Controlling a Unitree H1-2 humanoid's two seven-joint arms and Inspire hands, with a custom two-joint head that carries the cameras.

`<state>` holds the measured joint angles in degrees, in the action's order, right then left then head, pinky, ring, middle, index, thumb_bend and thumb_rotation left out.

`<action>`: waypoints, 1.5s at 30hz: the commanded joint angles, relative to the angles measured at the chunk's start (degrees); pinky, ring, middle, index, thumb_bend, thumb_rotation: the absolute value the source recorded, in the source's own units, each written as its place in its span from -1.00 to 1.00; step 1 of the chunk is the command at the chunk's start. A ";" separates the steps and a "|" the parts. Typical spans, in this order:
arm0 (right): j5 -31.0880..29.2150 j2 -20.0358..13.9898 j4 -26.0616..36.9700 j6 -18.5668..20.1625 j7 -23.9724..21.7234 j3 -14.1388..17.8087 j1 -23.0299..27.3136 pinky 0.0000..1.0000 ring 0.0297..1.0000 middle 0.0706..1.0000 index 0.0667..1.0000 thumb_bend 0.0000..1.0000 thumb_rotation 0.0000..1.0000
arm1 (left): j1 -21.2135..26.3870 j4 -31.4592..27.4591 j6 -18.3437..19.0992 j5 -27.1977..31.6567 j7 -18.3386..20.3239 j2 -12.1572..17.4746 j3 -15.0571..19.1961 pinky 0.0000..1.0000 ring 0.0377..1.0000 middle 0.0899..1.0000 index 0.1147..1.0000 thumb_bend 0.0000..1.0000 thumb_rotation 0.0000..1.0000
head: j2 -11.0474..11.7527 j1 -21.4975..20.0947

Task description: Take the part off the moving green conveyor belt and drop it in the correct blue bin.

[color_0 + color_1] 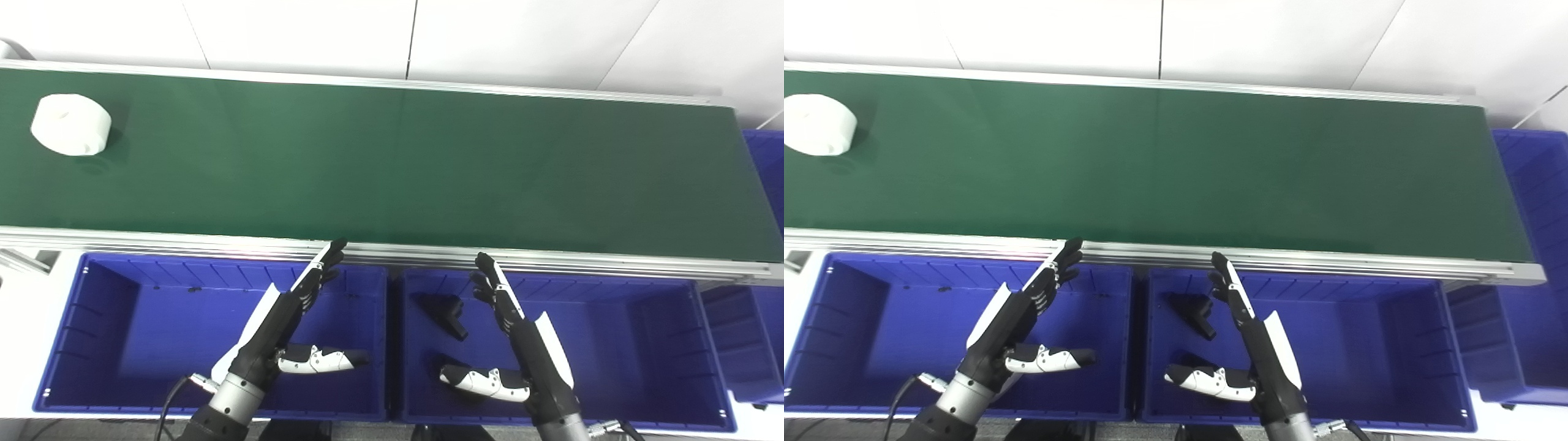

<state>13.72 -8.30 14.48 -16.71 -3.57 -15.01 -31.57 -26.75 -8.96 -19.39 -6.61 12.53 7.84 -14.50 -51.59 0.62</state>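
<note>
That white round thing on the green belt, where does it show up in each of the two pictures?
Left eye view: the white round part lies on the green conveyor belt, far left, wholly in the picture.
Right eye view: the same part sits against the left edge, slightly cut off.
Shared landmark: the black part in the blue bin under the right hand, well right of the white part in both views.

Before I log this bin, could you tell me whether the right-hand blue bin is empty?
Not empty: the right blue bin holds a black part near its left wall.
</note>
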 commanded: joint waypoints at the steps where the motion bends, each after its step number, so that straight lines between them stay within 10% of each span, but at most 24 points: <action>1: -0.41 -0.24 1.05 0.17 -0.39 0.24 -0.66 0.80 0.89 0.96 1.00 0.78 -0.01 | 0.00 -1.18 -1.81 0.37 -0.43 0.03 -0.25 0.82 0.92 0.99 0.92 0.74 -0.36 | 0.06 0.01; 45: -0.87 0.05 -0.75 -0.29 -1.07 0.67 0.35 0.81 0.89 0.95 1.00 0.78 -0.05 | 1.21 1.61 -3.82 0.09 -0.42 -0.12 -1.02 0.83 0.90 0.95 0.86 0.74 -0.43 | 1.59 1.97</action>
<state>13.78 -8.16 12.43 -16.12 -4.53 -14.51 -31.06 -25.79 -6.66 -20.45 -6.66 12.55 7.80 -15.19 -49.92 2.55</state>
